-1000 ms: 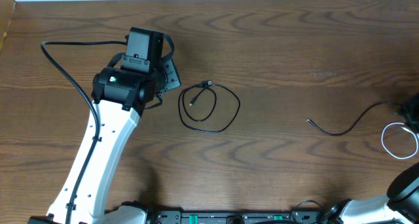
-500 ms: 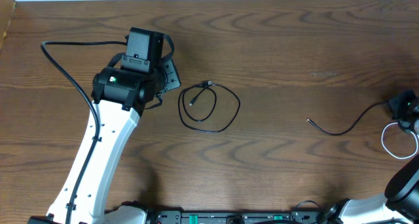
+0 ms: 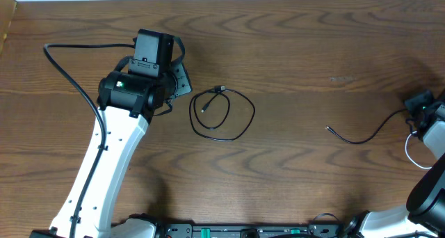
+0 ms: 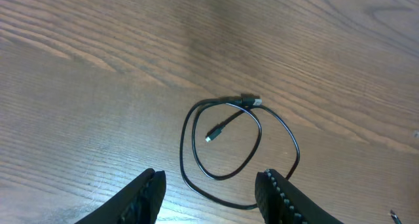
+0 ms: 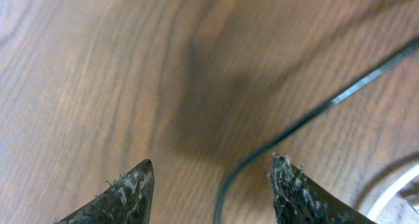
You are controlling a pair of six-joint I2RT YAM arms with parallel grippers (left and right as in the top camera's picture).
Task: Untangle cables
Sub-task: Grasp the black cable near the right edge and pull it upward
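A: L gripper (image 4: 213, 188), what's it doing?
B: Jaws apart, nothing betw. them. It sits left of centre over the table (image 3: 313, 43), just left of the coil (image 3: 221, 90).
A: And the coil?
B: A thin black cord lying flat on the wood, looped about twice, with both plug ends near the top of the loop. In the wrist view its near edge shows betw. the fingertips (image 4: 149, 185), but they aren't touching it.
A: R gripper (image 5: 213, 179)?
B: Also apart, at the far right edge. The black cable (image 3: 361, 141) runs on the wood across the gap betw. its fingers and isn't pinched.
A: Where's that cable go?
B: It curves left and its free end stops well apart from the coil. The other end is hidden under the R arm.
A: Anything else?
B: A white cable (image 3: 407, 149) is looped at the right edge, just beside the black one and partly hidden by the arm. Can't tell if the two cross.
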